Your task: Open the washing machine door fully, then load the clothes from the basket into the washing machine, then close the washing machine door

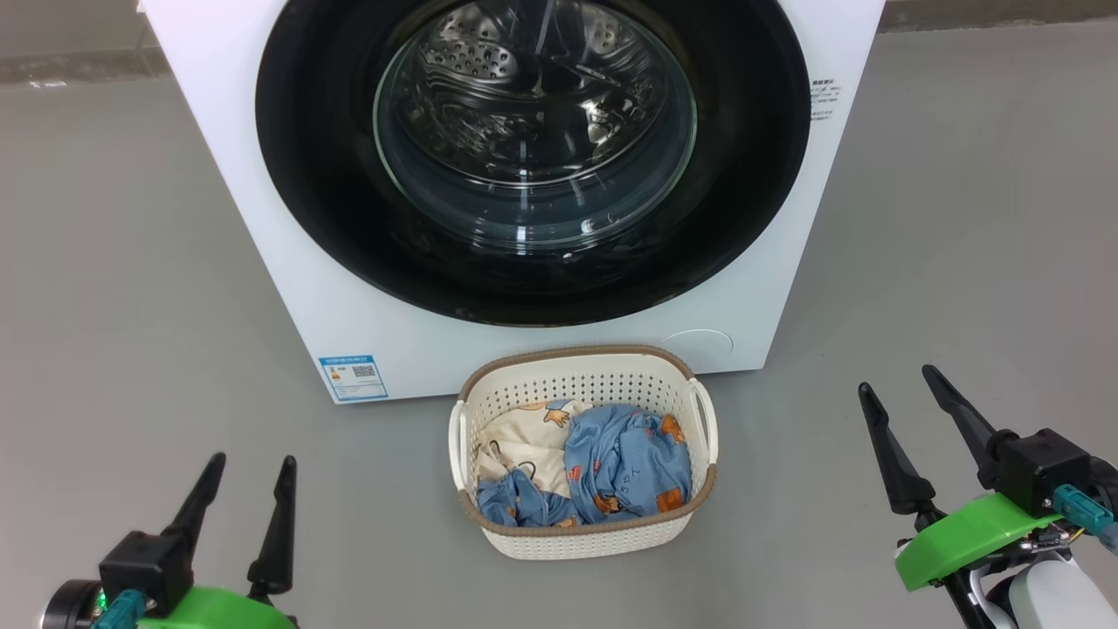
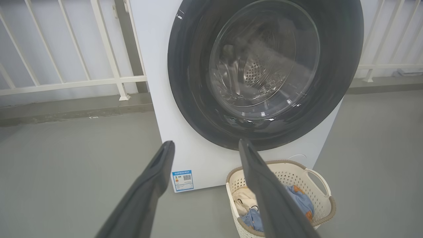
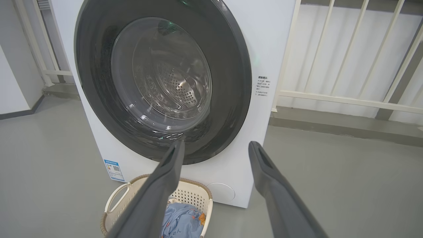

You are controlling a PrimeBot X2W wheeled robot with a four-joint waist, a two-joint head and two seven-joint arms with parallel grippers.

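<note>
Two open, empty grippers frame the scene: your left gripper [image 1: 253, 458] at near left, your right gripper [image 1: 895, 377] at near right and reaching a little farther. The washing machine door [image 1: 533, 148] lies shut flat against the washing machine [image 1: 367, 323], beyond both grippers and centred between them. The basket [image 1: 576, 352] sits on the floor [image 1: 131, 306] just in front of the machine, with the clothes [image 1: 624, 463] heaped inside. You cannot tell the handle or hinge side; the right arm looks slightly nearer the door's right rim.
</note>
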